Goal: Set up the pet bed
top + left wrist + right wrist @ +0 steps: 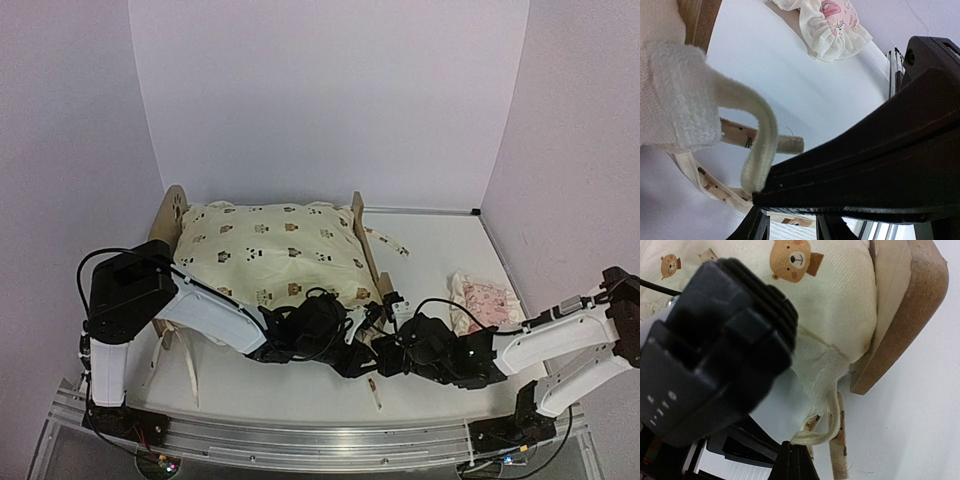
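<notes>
The pet bed (175, 208) stands at the left centre, with a cream bear-print cushion (270, 250) lying on it. Both grippers meet at its near right corner, by the footboard (920, 305). My right gripper (797, 447) is shut on a cream strap (832, 427) that hangs from a white tab (820, 372) under the cushion. In the left wrist view that strap (765, 135) loops down behind the right arm's black finger. My left gripper (792, 227) sits just beside it, jaws apart, nothing clearly between them. The pink pillow (485, 300) lies to the right.
A printed tie (375, 390) trails on the table in front of the grippers. Another printed tie (385, 242) lies beyond the footboard. White ties (160, 350) hang by the left arm. An aluminium rail (300, 440) runs along the near edge. White walls close in the table.
</notes>
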